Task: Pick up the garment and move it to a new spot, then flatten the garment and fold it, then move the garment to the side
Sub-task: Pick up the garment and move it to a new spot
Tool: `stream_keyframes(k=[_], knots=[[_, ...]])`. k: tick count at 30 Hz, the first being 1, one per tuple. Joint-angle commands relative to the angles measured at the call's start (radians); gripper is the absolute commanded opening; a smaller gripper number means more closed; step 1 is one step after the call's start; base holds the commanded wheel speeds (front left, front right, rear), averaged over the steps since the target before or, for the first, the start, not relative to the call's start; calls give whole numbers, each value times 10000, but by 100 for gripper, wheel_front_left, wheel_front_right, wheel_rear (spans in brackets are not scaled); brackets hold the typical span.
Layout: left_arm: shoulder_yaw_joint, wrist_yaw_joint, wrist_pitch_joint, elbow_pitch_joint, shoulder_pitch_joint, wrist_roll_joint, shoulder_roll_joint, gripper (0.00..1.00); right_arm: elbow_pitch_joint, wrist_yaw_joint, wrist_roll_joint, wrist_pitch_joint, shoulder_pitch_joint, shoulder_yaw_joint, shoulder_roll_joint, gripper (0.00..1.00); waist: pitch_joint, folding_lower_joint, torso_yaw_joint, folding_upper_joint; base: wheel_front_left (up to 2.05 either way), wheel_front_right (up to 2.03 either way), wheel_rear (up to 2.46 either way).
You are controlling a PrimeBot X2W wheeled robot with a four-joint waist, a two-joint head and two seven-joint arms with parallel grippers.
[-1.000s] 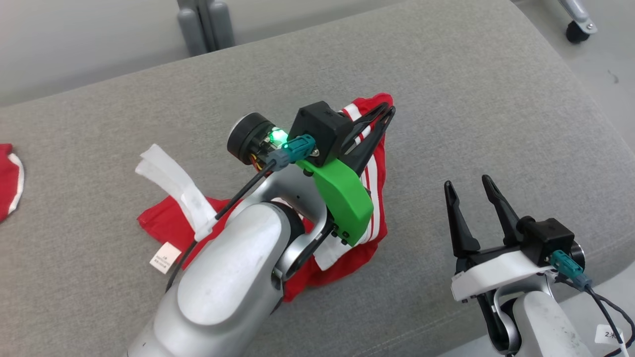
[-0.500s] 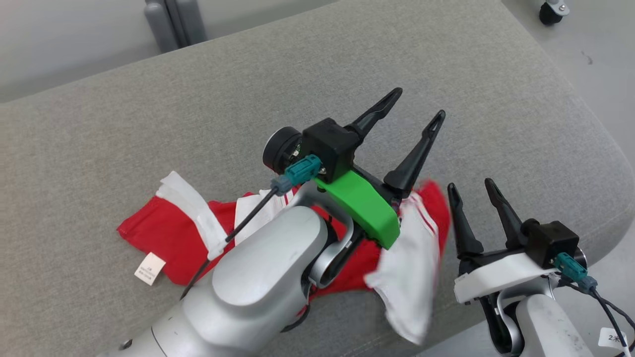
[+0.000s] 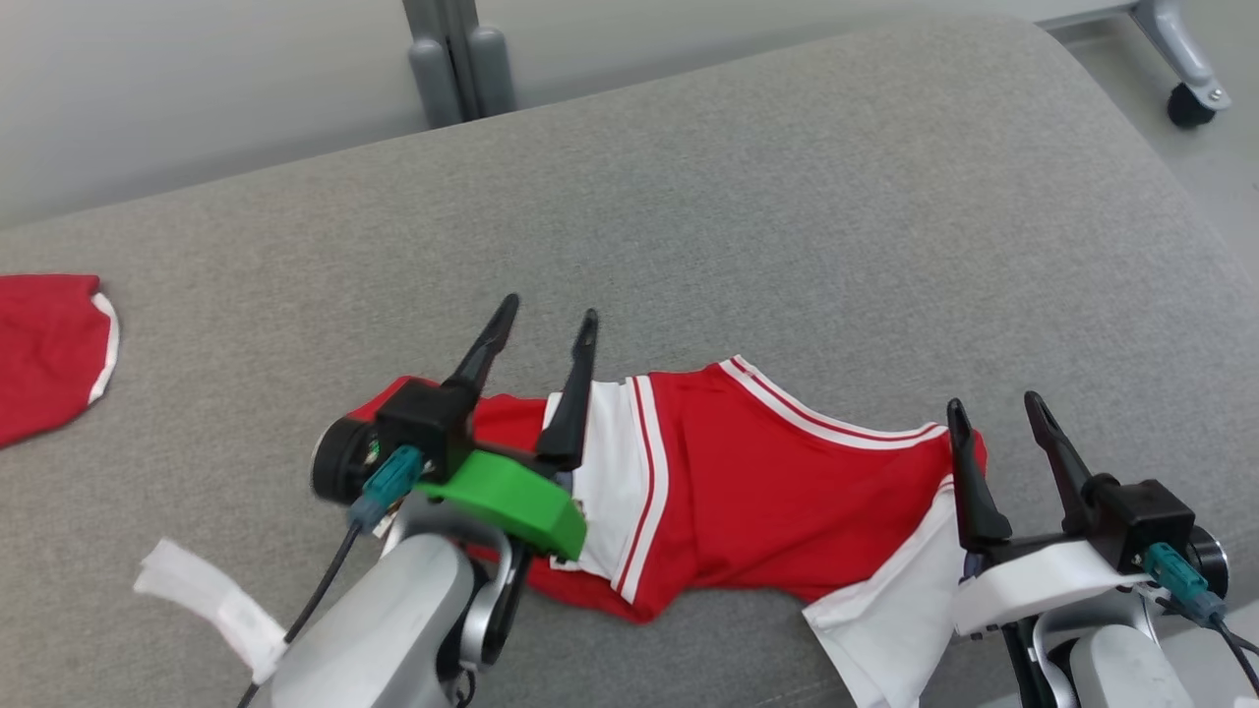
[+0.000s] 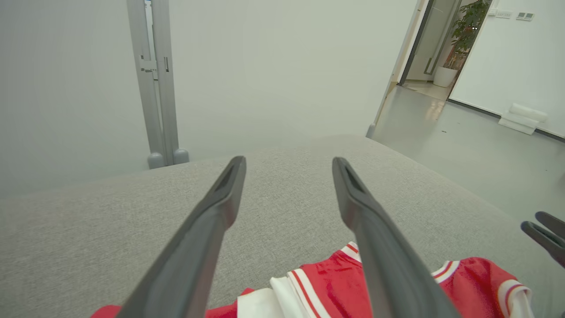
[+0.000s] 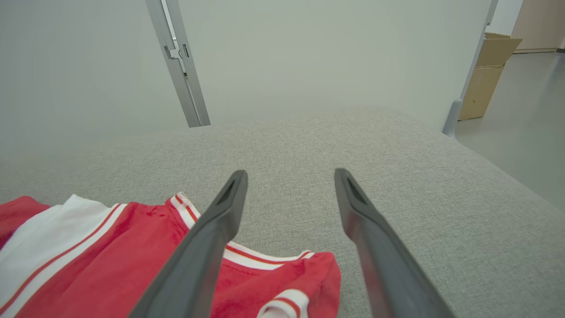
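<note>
A red-and-white garment (image 3: 757, 482) lies spread on the grey cushion (image 3: 787, 197) between the left gripper (image 3: 544, 317) and right gripper (image 3: 993, 408), both spread wide and empty.

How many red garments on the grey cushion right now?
2. The red-and-white garment lies spread at the front, middle; a second red garment sits far left, cut off by the frame.

I see the red garment (image 3: 748, 492) with white stripes lying stretched out along the near edge of the grey cushion (image 3: 787, 197). My left gripper (image 3: 550, 309) sits over its left end, fingers spread apart. My right gripper (image 3: 993, 402), fingers likewise apart, is at its right end by the near right corner. Another red cloth (image 3: 44, 349) lies at the left edge.
</note>
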State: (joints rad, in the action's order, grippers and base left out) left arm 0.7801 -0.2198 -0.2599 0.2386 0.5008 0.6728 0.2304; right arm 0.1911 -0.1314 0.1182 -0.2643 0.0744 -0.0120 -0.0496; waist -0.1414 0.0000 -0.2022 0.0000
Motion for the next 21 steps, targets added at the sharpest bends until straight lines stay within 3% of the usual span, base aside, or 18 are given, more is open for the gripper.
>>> stream_keyframes(k=[1, 6, 12, 21], knots=[[-328, -151, -57, -234, -511, -307, 186, 100, -71, 14, -172, -3, -245, -106, -21, 100, 358, 0, 490, 0, 0, 0, 0], [-1557, -292, -41, -849, -2130, -1036, 433, 100, -152, 14, -476, -2, -644, -446, -155, 100, 627, 0, 931, 0, 0, 0, 0], [-3691, -77, -44, -1330, -4188, -1744, 194, 100, -180, 14, -587, -2, -976, -747, -168, 100, 944, 0, 1284, 0, 0, 0, 0], [-6332, 1256, -45, -1485, -6238, -3452, -679, 100, -27, 14, -758, -2, -1309, -967, -167, 100, 1249, 0, 1783, 0, 0, 0, 0]])
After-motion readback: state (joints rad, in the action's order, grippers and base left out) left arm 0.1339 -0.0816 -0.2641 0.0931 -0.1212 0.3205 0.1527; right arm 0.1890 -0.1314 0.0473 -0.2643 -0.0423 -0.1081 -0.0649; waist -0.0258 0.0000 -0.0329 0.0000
